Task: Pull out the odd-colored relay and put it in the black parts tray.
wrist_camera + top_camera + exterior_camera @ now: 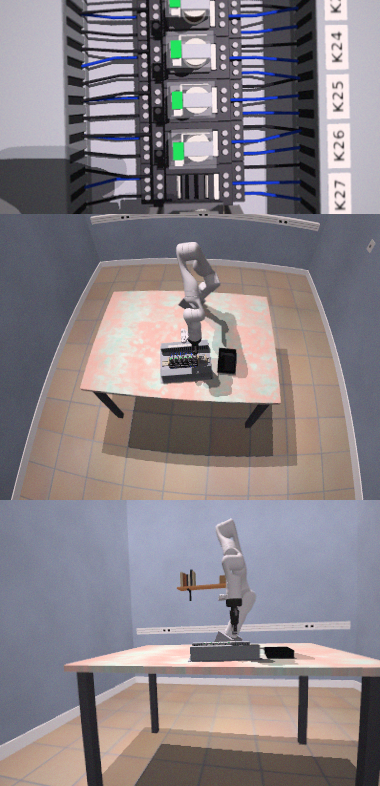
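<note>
The grey relay panel [186, 362] lies flat on the table, also seen from the side in the exterior view [225, 651]. In the wrist view, relays K24 [193, 52], K25 [193, 100] and K26 [193, 148] sit in their sockets with green buttons. The K27 socket [196, 186] is empty and shows bare black slots. My gripper [195, 345] [234, 635] hangs just above the panel's right end and is shut on a relay. Only a grey edge of that relay shows at the bottom of the wrist view [196, 210]; its button is hidden. The black parts tray [227, 360] stands right of the panel.
A small white camera sits on the arm's wrist. A wall shelf with books [200, 582] hangs behind the arm. The panel sits near the table's front edge.
</note>
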You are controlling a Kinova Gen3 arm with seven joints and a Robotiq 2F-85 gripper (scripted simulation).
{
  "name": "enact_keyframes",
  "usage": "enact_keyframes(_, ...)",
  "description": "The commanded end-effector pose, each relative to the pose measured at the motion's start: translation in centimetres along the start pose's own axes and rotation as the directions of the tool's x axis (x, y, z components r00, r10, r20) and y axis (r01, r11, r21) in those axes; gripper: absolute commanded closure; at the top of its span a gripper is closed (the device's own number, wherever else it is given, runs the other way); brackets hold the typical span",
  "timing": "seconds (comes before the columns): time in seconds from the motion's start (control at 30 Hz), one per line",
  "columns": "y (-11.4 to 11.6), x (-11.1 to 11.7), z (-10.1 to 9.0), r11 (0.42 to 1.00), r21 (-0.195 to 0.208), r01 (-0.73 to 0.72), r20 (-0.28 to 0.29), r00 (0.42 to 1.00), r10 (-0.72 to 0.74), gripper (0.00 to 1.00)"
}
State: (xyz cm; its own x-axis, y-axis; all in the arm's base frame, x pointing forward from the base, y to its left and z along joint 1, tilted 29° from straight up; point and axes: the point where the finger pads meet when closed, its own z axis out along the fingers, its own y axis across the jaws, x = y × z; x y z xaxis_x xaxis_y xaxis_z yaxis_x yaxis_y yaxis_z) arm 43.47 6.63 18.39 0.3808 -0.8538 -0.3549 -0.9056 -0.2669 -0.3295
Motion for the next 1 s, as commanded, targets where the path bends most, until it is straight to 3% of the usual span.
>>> enact_keyframes(0.0, -0.03, 0.03, -0.24, 1.0, 0.001, 0.0, -0.001, 1.0, 0.0, 1.0)
enact_keyframes(0.97, -0.01, 0.02, -0.96, 1.0, 0.001, 0.0, -0.001, 1.0, 0.0, 1.0)
